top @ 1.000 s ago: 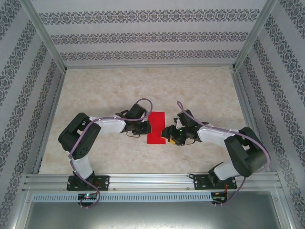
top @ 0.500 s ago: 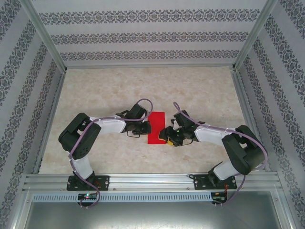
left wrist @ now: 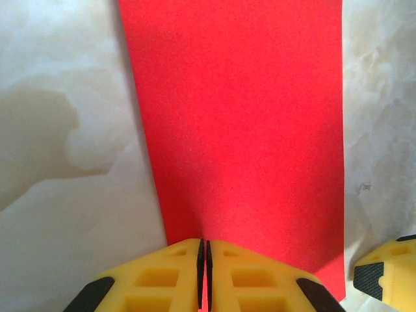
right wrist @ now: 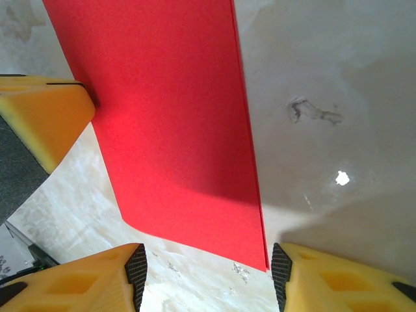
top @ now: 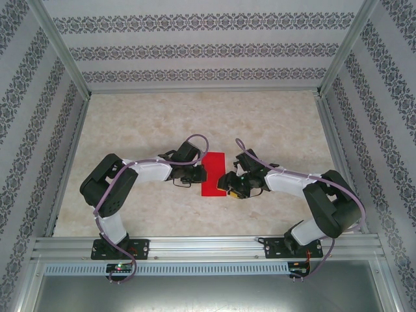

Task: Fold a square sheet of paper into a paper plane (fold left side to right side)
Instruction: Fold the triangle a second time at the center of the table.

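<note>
The square sheet of paper [top: 212,173] is being seen as a narrow red oblong, lying flat on the table [top: 195,117] with its long left edge touching the tips of the left gripper [top: 200,174]. From that outline it is being judged as already doubled over, left side onto right. The left gripper is being held with its jaws closed together. Its fingers [left wrist: 169,273] are being rested tip-down on the sheet's edge, so the paper is being pinned rather than pinched.

The right gripper [top: 227,184] is being held across the sheet from the left gripper, at the sheet's near right corner. Its jaws are being held apart with nothing between them, and its fingers [right wrist: 133,270] are hovering just short of that corner.

The paper is being judged as very light, thin and limp. It is likely to slide on the smooth stone-patterned surface, and it is easily creased or torn where it is squeezed. A hold is therefore best taken at a free corner or edge well apart from the left gripper, with only the top layer lifted. The pinned edge should be kept pressed so the sheet is not dragged. A grip in the middle is being judged unwise, since a stray wrinkle would be set there.

By count, one sheet of red paper is lying on the table and two grippers are being used, each with two yellow fingers.
</note>
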